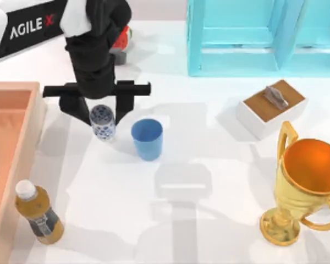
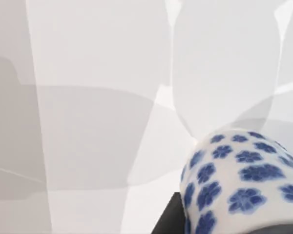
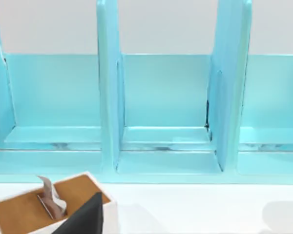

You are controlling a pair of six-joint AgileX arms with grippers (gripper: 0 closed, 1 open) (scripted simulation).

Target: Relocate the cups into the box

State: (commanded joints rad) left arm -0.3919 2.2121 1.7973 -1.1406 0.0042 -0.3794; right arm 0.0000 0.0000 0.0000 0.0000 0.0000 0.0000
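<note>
The white cup with blue flowers (image 1: 102, 122) stands left of the plain blue cup (image 1: 147, 138), near the middle of the table. My left gripper (image 1: 103, 113) reaches down from above, one finger on each side of the floral cup, shut on it. In the left wrist view the floral cup (image 2: 239, 183) sits very near the camera, over white table. The wooden box (image 1: 36, 126) lies along the table's left edge, its near wall a short way left of the held cup. A dark part of my right gripper (image 3: 85, 219) shows in the right wrist view, facing the turquoise cabinet.
A bottle of amber drink (image 1: 37, 213) stands at the front left beside the box wall. A gold trophy cup (image 1: 302, 184) stands at the front right. Behind it is a small white box with a brown top (image 1: 272, 107), and the turquoise cabinet (image 1: 253, 38) lines the back.
</note>
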